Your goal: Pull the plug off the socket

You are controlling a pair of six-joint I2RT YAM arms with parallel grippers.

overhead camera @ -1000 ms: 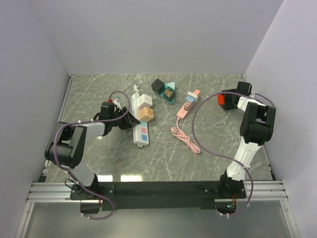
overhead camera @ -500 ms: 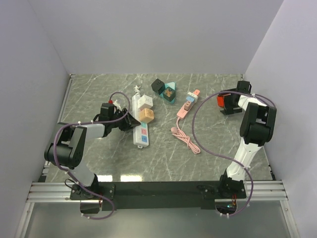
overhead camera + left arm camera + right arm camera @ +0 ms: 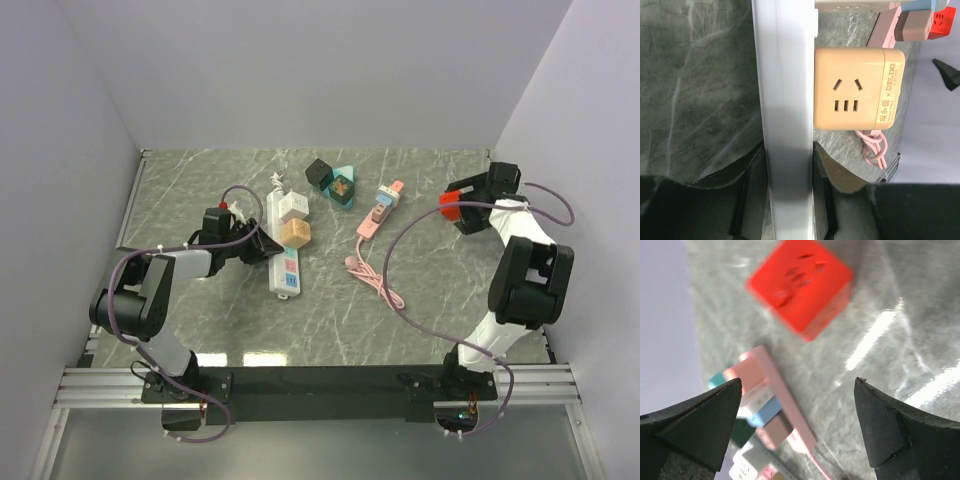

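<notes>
Left gripper is clamping the white power strip from both sides, one finger pressing each long edge, so it is acting as the hold-down. The tan cube plug is sitting seated in the strip just ahead of those fingertips, with a white cube further ahead on the same strip. Right gripper is hanging well apart from the plug, far off to the left gripper's right, jaws spread and holding nothing, a red cube lying loose on the table just ahead of its tips. To do the step well, the left arm should probably be pinning the strip flat while the right one is crossing over, closing on the tan cube's two free side faces and pulling straight up off the strip, not sideways, or the strip will likely be lifting with it. Left wrist view is showing what the top view is not: finger contact on the strip and the tan cube flush against it, no gap. Right wrist view is confirming the open jaws of the right gripper and the red cube free, plus a pink strip beyond. Only the top view is showing both arms together.
</notes>
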